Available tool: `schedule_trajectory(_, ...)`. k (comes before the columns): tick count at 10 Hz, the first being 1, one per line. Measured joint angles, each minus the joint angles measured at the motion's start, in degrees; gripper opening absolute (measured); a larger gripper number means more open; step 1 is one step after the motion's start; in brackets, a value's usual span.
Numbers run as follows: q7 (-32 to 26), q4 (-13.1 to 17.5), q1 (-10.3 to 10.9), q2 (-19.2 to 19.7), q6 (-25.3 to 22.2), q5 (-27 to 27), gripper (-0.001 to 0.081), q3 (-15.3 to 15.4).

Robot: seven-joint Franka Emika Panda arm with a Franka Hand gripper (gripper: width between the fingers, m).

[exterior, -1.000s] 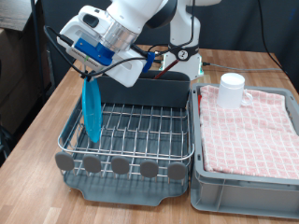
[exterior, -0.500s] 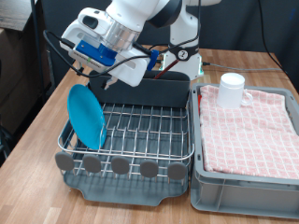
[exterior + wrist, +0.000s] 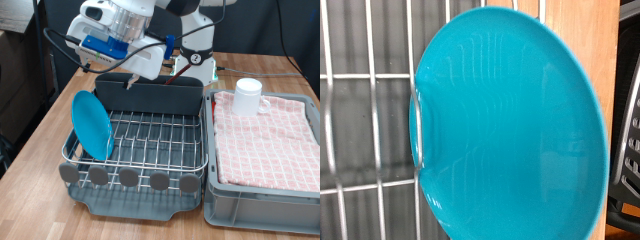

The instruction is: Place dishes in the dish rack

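Observation:
The light-blue plate [image 3: 92, 125] stands on edge in the silver wire dish rack [image 3: 155, 135], leaning at the rack's end on the exterior view's left. It fills the wrist view [image 3: 505, 125] with rack wires behind it. My gripper [image 3: 92, 66] hangs above the plate, apart from it and empty, with its jaws open. The white cup [image 3: 247, 96] stands on the checked cloth at the exterior view's right. The wooden spoon is not in view.
The rack's dark grey caddy [image 3: 160, 97] sits along its far side, and the drip tray [image 3: 130, 197] sticks out at the front. A grey bin [image 3: 262, 205] holds the red-and-white checked cloth [image 3: 270, 140]. Cables hang by my arm.
My gripper held the plate upright in the rack, then let it go; the plate tipped to lean on the rack's side. My gripper has risen up and away.

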Motion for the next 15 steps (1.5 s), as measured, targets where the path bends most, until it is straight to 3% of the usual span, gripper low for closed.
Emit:
schedule_trajectory(5, -4.4, 5.2, 1.0, -6.1, -11.7, 2.3, 0.0803, 1.9)
schedule_trajectory(6, -4.2, 5.1, 1.0, -5.9, -11.6, 2.2, 0.0803, 1.8)
schedule_trajectory(8, -6.0, 6.1, 1.6, -5.5, -16.8, 5.5, 0.0803, 2.7)
schedule_trajectory(11, -9.8, 6.4, 4.5, -7.4, -19.1, 8.8, 0.0803, 5.6)
schedule_trajectory(13, -9.7, 5.4, 6.0, -9.5, -16.3, 9.6, 0.0803, 7.6)
schedule_trajectory(15, -2.7, 4.5, 6.2, -11.1, -16.9, 6.6, 0.0803, 10.3)
